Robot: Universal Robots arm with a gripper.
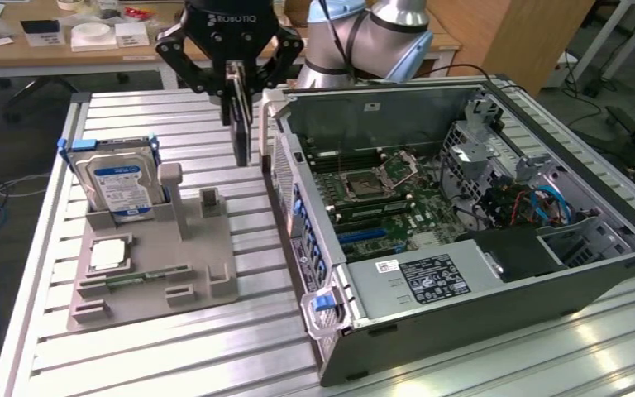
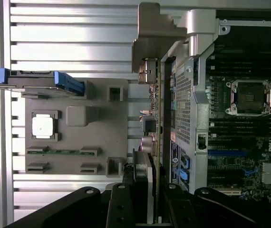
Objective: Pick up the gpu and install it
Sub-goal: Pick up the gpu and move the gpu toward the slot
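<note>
gpu (image 1: 237, 128) vertical, edge-on, in tool (image 1: 237, 81)

Table: slatted bare-metal top (image 1: 152, 364), its ribs running from 9 to 3 o'clock in the exterior view
Stand: grey plastic stand (image 1: 202, 248) with slots and posts, flat on the table at 9 o'clock
Computer case: open dark computer case (image 1: 494, 310) lying on its side at 3 o'clock, its perforated end facing the stand
Gap: stand and case sit close but apart, bare ribs between them
</note>
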